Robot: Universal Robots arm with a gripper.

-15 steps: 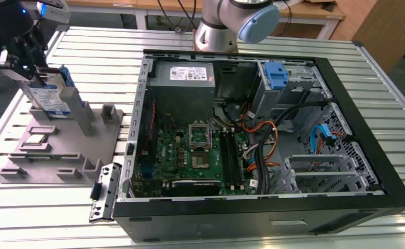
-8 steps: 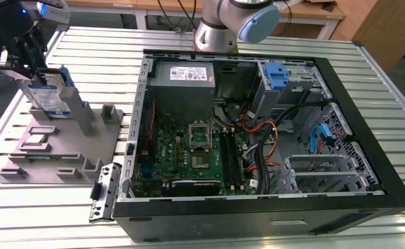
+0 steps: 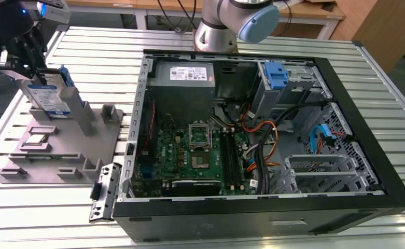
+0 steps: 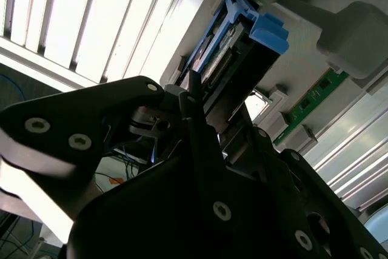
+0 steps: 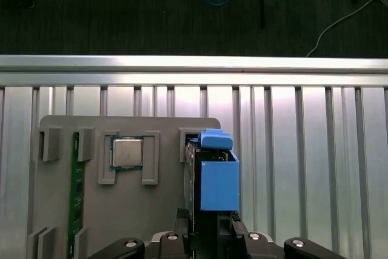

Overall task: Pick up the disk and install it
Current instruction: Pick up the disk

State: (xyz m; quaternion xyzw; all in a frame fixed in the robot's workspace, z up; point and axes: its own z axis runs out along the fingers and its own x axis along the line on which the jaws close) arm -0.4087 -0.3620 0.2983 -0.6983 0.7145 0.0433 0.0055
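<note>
Disk work is at the pick-up stage, and the installing is all left to do. On the slatted metal table (image 3: 105,52), the open computer case (image 3: 368,171) lies at the exterior view's right. The grey holder tray (image 3: 64,155) sits beside it, at that view's left. The disk (image 3: 50,98) stands upright on edge in this tray, well apart from the case. The gripper (image 3: 40,79) is at the disk's upper end — in the first wrist view its jaws look closed against both faces. I judge the disk not yet lifted out. A processor chip (image 5: 127,153) rests in a neighbouring pocket.
</note>
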